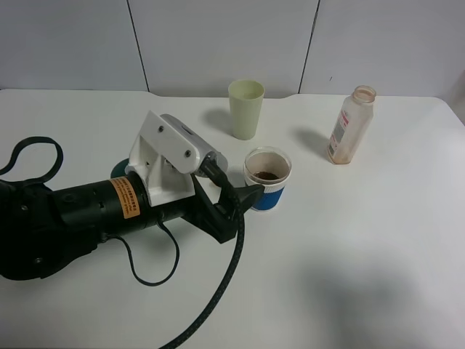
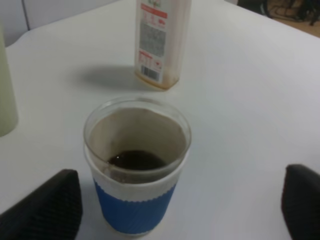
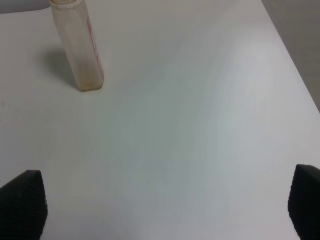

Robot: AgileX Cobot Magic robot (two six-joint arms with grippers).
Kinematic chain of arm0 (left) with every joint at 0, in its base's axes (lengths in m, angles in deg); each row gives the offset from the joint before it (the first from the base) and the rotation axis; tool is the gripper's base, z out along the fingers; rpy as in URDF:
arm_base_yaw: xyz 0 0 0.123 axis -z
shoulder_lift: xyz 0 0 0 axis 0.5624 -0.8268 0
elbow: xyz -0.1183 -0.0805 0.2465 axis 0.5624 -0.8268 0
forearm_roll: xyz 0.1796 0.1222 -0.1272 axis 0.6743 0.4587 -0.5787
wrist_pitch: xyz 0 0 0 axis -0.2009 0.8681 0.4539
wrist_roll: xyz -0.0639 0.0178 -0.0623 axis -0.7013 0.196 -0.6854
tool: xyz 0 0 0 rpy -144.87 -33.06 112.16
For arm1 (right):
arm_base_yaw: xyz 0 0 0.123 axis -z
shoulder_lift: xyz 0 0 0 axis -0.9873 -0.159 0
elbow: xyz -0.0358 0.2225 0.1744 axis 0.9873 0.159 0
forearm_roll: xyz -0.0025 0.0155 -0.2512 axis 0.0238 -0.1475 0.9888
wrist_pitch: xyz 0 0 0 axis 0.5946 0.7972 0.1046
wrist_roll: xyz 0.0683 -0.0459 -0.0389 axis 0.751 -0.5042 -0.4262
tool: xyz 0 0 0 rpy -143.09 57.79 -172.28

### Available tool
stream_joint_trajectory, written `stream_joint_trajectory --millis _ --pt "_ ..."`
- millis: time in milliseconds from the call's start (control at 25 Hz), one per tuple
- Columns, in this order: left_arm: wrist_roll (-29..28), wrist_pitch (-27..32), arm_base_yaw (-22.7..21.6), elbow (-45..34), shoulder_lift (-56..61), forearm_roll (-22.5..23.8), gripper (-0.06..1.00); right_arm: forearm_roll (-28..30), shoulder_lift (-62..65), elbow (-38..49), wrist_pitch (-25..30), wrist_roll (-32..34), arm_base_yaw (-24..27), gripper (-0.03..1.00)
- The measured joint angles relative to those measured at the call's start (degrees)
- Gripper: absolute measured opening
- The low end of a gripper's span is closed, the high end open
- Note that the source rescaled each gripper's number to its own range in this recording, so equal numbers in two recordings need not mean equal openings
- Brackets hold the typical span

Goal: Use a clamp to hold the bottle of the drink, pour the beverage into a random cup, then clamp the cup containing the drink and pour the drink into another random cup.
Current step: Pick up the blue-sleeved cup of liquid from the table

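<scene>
- Surface (image 1: 378, 240): matte white, smooth, with a notched rear edge. Behind it stands a wall (image 1: 218, 36) of pale panels divided by dark vertical seams.
- Teal cup (image 1: 116, 169): only a dark green curved edge shows; the left arm hides the rest.
- Left gripper (image 1: 243, 214): black ribbed fingers on a white-grey housing with an orange label band, trailed by one thick black cable (image 1: 218, 291). It is released, jaws spread. The blue-banded cup stands just beyond the fingertips.
- Pale yellow-green cup (image 1: 245, 109): plain tapered tumbler, upright, near the rear edge.
- Blue-banded cup (image 1: 267, 178): clear and white, ribbed blue sleeve, thick rim, upright. A shallow pool of brown beverage (image 2: 136, 160) lies at its bottom.
- Bottle (image 1: 350, 125): clear plastic, uncapped, white label with red marks, brown-stained, upright, well apart from the cups.
- Right gripper (image 3: 165, 210): released, fingers wide apart over bare surface, grasping nothing.
- Count: three cups, one bottle, two grippers.
</scene>
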Motion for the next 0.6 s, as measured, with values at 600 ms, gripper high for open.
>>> stream_joint_trajectory --millis 600 --pt "0.0 -5.7 0.0 0.1 -7.4 -4.7 0.44 0.0 0.0 0.0 0.0 0.0 0.0 1.0"
